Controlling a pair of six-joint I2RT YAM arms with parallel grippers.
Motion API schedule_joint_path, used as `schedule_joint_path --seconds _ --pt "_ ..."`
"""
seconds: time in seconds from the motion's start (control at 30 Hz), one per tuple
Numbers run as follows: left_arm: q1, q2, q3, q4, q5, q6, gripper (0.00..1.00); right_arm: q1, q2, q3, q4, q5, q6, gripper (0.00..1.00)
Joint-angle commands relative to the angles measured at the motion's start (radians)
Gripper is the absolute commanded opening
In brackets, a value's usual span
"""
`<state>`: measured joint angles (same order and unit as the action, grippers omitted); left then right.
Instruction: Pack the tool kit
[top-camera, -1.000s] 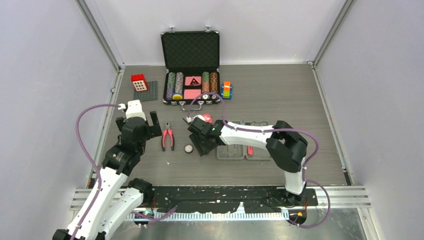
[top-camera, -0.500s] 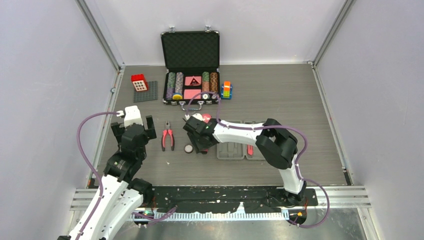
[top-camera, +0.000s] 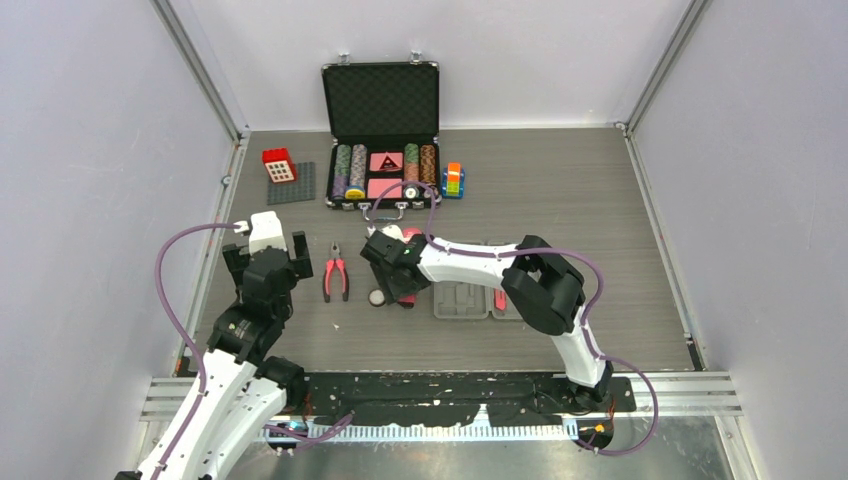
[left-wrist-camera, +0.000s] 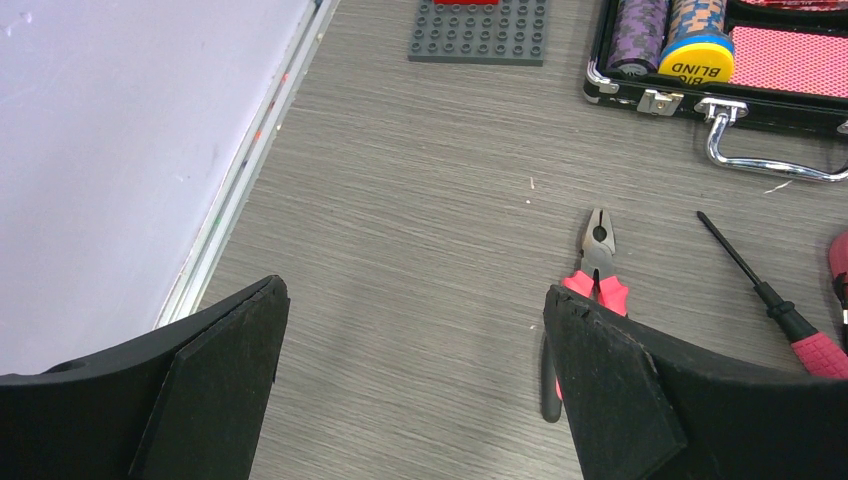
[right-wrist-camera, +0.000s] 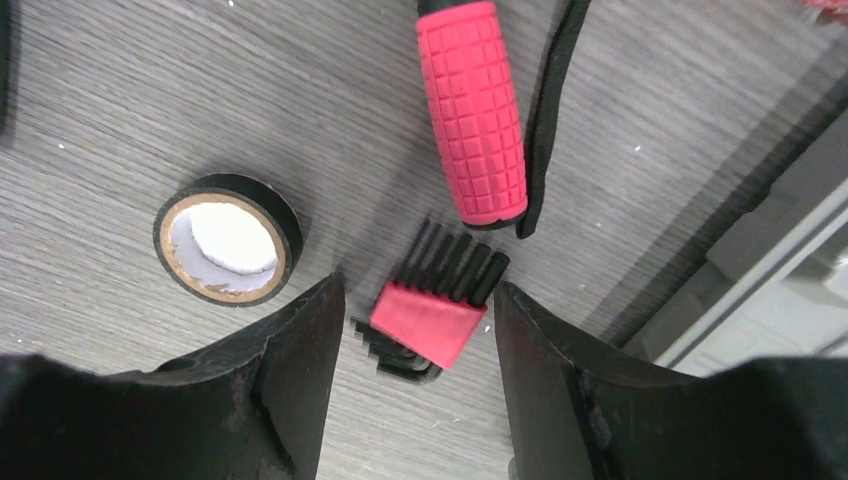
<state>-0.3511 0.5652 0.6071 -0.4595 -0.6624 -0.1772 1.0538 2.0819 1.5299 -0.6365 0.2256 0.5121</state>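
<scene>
The grey tool case (top-camera: 465, 300) lies open on the table, a red tool (top-camera: 499, 300) in its right half. My right gripper (top-camera: 392, 285) points down just left of it. It is open in the right wrist view (right-wrist-camera: 412, 302) and straddles a red-and-black hex key set (right-wrist-camera: 432, 318) without touching it. A red screwdriver handle (right-wrist-camera: 473, 110) and a black tape roll (right-wrist-camera: 228, 238) lie just beyond. The red-handled pliers (top-camera: 335, 278) lie between the arms. My left gripper (top-camera: 266, 248) is open and empty (left-wrist-camera: 415, 300), left of the pliers (left-wrist-camera: 597, 272).
The black metal-edged chip case (top-camera: 382, 150) stands open at the back, its handle (left-wrist-camera: 760, 160) towards me. A grey baseplate (top-camera: 290, 182) with a red brick and a coloured block (top-camera: 454, 180) flank it. The left wall rail (left-wrist-camera: 240, 190) runs close by my left gripper.
My right gripper has moved left, over the hex keys and beside the tape roll. My left gripper drew back and left a little, then stayed still.
</scene>
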Motion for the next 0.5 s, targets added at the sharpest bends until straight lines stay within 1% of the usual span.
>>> schedule_joint_path --seconds 0.0,0.17,0.27,0.37,0.47 --pt "0.004 -0.004 -0.001 0.057 -0.001 0.002 1.00 0.005 0.024 0.039 -0.021 -0.006 0.011 0.62" --pt "0.004 -0.002 -0.002 0.058 0.006 0.002 1.00 0.006 0.036 0.048 0.003 -0.051 -0.051 0.61" --pt "0.004 -0.002 -0.003 0.057 0.009 0.002 1.00 0.008 0.024 0.038 0.029 -0.083 -0.101 0.56" --pt "0.004 -0.004 -0.001 0.058 0.010 0.003 1.00 0.008 0.009 0.033 0.022 -0.085 -0.133 0.52" --pt "0.004 -0.005 -0.003 0.057 0.014 0.004 1.00 0.008 0.000 0.030 -0.006 -0.064 -0.146 0.52"
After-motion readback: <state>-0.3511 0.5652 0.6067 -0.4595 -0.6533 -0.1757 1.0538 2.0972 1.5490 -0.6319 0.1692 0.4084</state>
